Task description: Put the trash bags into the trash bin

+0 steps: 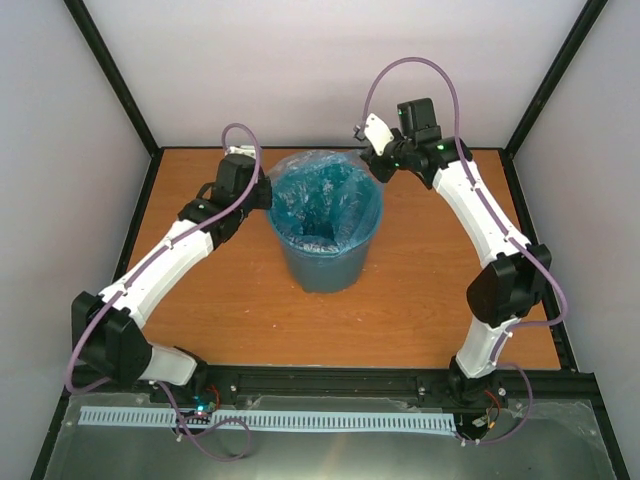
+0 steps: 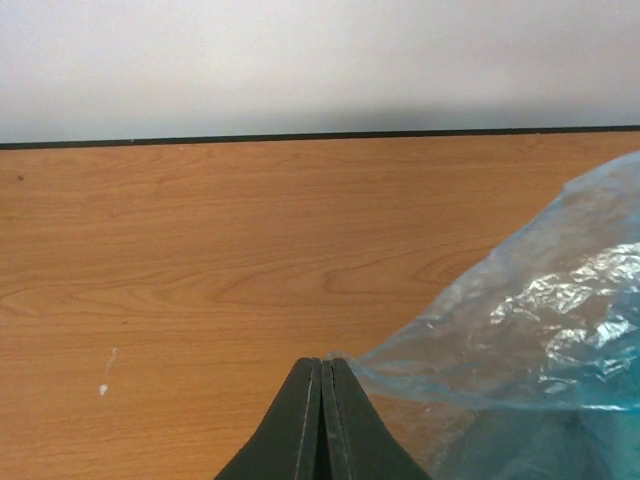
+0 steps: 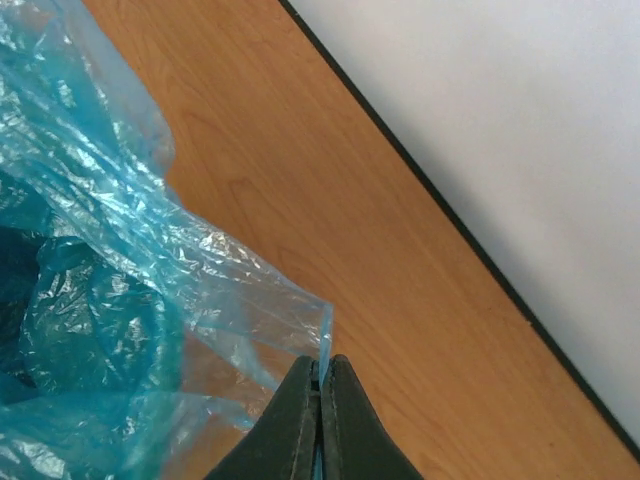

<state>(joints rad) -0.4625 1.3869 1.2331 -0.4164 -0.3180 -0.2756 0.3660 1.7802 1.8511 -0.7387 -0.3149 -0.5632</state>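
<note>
The dark teal trash bin point(image 1: 325, 265) stands upright mid-table. The light-blue translucent trash bag point(image 1: 325, 200) lines its inside, and its film stands up over the rim. My left gripper point(image 1: 266, 186) is at the bin's left rim, shut on the bag's edge; in the left wrist view the film point(image 2: 520, 320) runs into the closed fingertips of that gripper point(image 2: 322, 362). My right gripper point(image 1: 377, 160) is at the far right rim, shut on the bag's edge; the right wrist view shows the film point(image 3: 150, 270) pinched in that gripper point(image 3: 320, 362).
The wooden table point(image 1: 420, 290) is fenced by a black frame and pale walls. A black rail point(image 1: 330, 385) and a white slotted strip point(image 1: 270, 418) run along the near edge by the arm bases.
</note>
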